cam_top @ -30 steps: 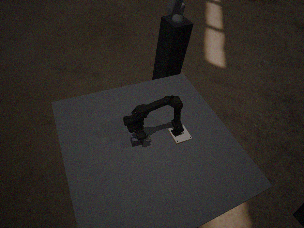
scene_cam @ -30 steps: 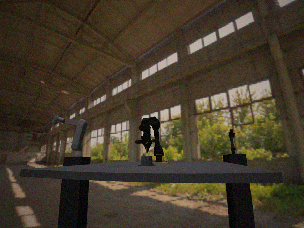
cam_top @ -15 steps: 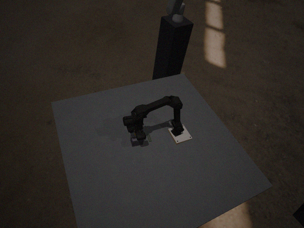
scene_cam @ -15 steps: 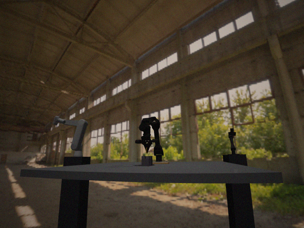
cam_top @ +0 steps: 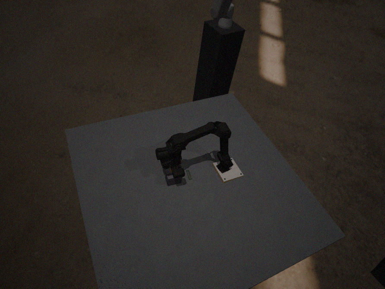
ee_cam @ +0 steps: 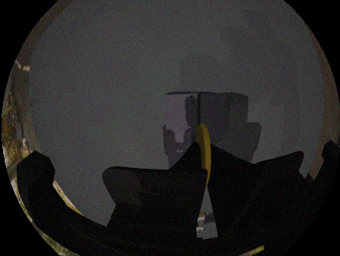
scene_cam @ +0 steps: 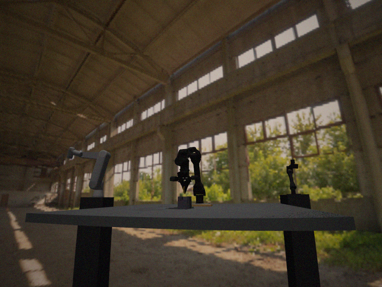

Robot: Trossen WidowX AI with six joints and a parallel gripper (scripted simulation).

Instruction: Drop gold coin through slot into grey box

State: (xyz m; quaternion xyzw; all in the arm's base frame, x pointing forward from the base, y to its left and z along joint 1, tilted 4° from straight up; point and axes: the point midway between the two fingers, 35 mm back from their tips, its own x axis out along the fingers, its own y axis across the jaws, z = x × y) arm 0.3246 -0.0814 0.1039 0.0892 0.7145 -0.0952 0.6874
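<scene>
Gripper (ee_cam: 204, 162) clamped nearly shut on the coin (ee_cam: 203, 146) (edge-on, upright), poised just above the box (scene_cam: 184, 202) — slot (ee_cam: 198, 106) at 12 o'clock from the coin. Empty holder (cam_top: 188, 175) at 3 o'clock of the box, just beside.
</scene>
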